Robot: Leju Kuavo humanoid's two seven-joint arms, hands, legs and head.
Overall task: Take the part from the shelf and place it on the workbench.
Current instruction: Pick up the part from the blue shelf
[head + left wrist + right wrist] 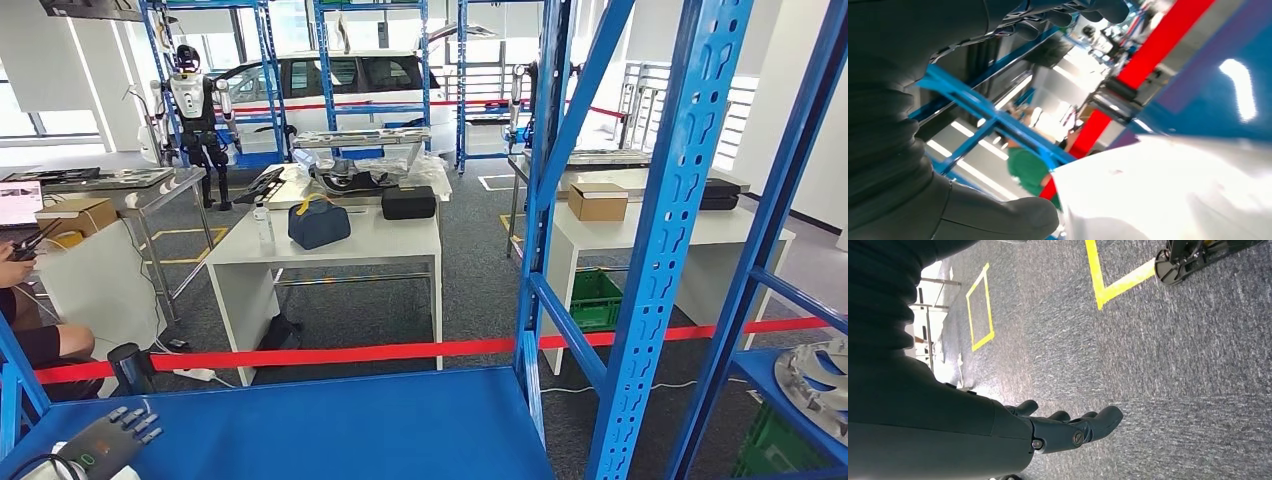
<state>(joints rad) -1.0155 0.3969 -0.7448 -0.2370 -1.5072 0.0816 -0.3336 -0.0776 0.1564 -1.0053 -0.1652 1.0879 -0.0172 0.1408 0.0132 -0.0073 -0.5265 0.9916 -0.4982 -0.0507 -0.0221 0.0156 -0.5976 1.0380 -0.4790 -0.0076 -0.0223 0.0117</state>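
While the blue shelf [330,425] spreads its flat deck across the lower part of the head view, its slotted blue posts [672,220] rise steeply on the right and cut across the room behind. Beyond a red barrier tape [330,354] stands a white desk [390,240] carrying a dark blue bag [318,223], a black case [408,202] and a small clear bottle [264,224]; a second white desk [720,232] to the right holds a cardboard box [597,201], with a green crate [596,298] under it. Farther back are a white car [340,85] and another humanoid robot [196,110], and a seated person [30,310] shows at the left edge. The part [815,385], a silver ribbed metal piece, lies on a lower blue shelf level at the far right edge, well apart from both hands. The left hand [122,430] rests low over the near left corner of the shelf deck, fingers spread loosely and holding nothing. The right hand [1068,427] hangs over grey carpet marked with yellow lines [1103,277], its fingers loosely extended with nothing in them.
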